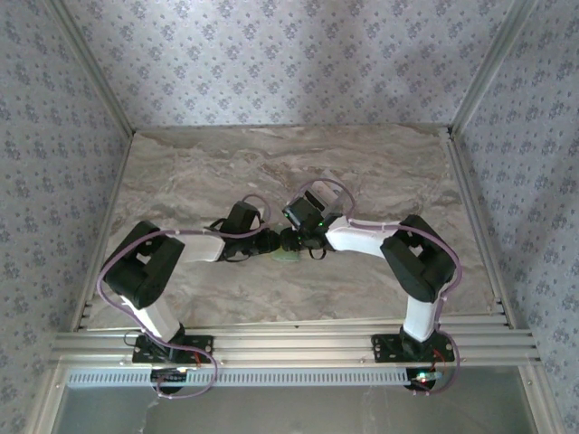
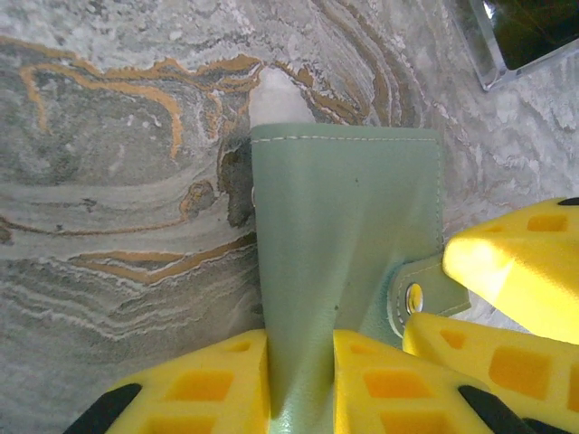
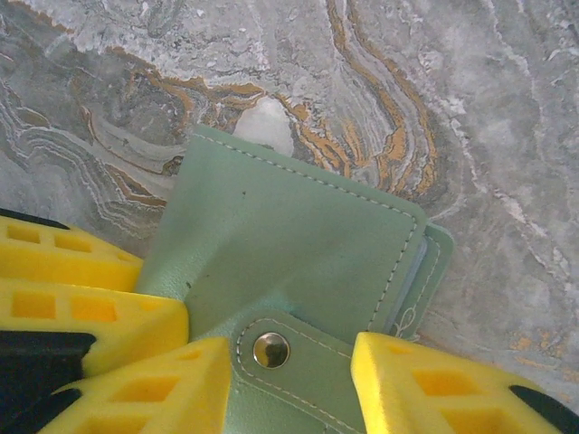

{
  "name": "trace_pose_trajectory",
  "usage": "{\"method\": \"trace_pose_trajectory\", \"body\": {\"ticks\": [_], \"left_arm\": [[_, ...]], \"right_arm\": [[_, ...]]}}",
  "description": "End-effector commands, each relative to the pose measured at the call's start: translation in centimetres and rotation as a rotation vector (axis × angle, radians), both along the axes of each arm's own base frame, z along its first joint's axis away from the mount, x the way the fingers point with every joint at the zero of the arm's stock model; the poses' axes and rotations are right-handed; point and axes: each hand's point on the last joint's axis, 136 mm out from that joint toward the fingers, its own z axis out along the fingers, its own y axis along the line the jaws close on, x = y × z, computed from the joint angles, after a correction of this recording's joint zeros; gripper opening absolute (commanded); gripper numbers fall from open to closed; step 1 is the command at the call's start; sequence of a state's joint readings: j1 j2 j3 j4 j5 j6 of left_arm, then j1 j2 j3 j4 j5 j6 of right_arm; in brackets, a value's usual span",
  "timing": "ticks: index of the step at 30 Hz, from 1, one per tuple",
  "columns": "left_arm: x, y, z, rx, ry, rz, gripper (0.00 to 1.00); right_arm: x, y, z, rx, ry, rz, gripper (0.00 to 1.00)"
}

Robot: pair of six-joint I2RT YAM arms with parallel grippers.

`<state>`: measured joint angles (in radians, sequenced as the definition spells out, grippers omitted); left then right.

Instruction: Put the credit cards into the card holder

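Observation:
The pale-green card holder [image 2: 344, 217] lies closed on the marble table, and my left gripper [image 2: 300, 362] is part open at its near edge, with the leather between the yellow fingers. From the other side, my right gripper [image 3: 294, 362] stands open astride the holder's [image 3: 289, 235] snap strap [image 3: 271, 350]; its fingers [image 2: 516, 271] sit either side of the strap. One dark shiny credit card [image 2: 529, 32] lies in a clear plastic tray beyond. From above, both grippers [image 1: 270, 242] [image 1: 297, 240] meet over the holder [image 1: 288, 257] at mid-table.
A whitish patch [image 3: 264, 125] shows just past the holder's far edge; I cannot tell whether it is a card or part of the marble. Patterned walls and metal rails [image 1: 470, 217] close in the table on three sides.

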<state>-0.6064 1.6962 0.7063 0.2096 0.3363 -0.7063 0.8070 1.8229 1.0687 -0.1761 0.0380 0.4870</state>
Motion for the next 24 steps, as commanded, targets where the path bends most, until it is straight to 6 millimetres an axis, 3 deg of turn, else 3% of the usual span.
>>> {"method": "trace_pose_trajectory", "body": {"ticks": [1,11,15,20,24], "left_arm": [[-5.9,1.1,-3.5,0.048,0.219,-0.056,0.23],[-6.5,1.6,-3.3,-0.034,0.246,-0.006,0.23],[-6.7,1.6,-2.9,-0.103,0.26,0.019,0.22],[-6.5,1.8,-2.7,-0.142,0.268,0.039,0.18],[-6.6,1.8,-2.8,-0.148,0.272,0.041,0.17]], "right_arm": [[-1.3,-0.9,-3.4,-0.091,0.057,0.001,0.47],[-2.6,-1.1,-6.0,-0.171,0.078,0.025,0.51],[-3.3,-0.9,-7.4,-0.174,0.12,0.041,0.46],[-3.5,-0.7,-7.3,-0.167,0.132,0.052,0.4],[-3.9,-0.1,-6.7,-0.13,0.153,0.082,0.45]]}}
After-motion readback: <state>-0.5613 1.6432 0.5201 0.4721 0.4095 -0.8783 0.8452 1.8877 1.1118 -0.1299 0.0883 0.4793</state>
